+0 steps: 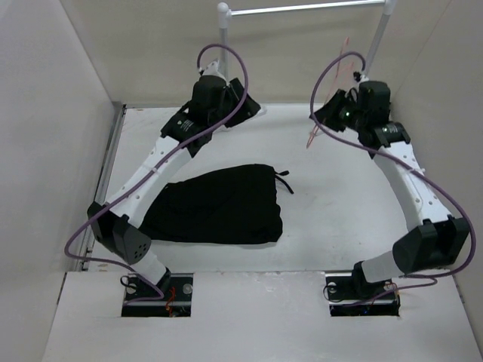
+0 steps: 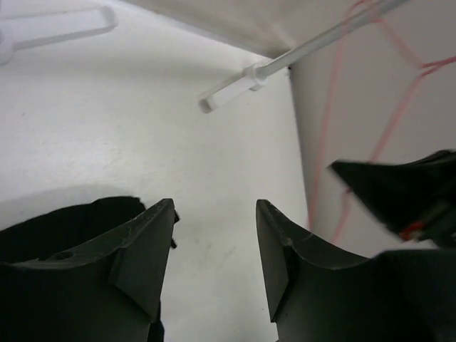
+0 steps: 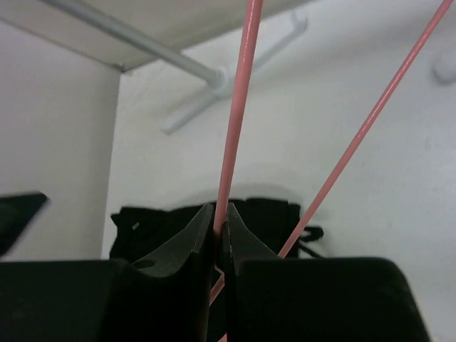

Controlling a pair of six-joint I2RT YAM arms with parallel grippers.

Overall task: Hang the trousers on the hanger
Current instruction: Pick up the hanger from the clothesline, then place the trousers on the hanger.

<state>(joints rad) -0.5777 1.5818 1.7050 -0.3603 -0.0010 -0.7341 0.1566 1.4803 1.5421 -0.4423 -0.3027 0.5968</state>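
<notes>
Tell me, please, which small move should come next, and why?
Probably move the open left tool toward the hanger to grasp it. The right tool is shut on the hanger wire, while the trousers lie on the table, held by nothing.

The hanger (image 3: 239, 107) is clamped between the fingers of the right gripper (image 3: 220, 212), with the trousers (image 3: 165, 221) laid on the table (image 3: 399, 171) ahead of its tips; the rail (image 2: 235, 87) is stood beyond the left gripper (image 2: 214, 210)

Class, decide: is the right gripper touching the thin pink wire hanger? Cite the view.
Touching. The right wrist view shows the right gripper pinching the thin pink wire hanger between its closed fingers.
</notes>
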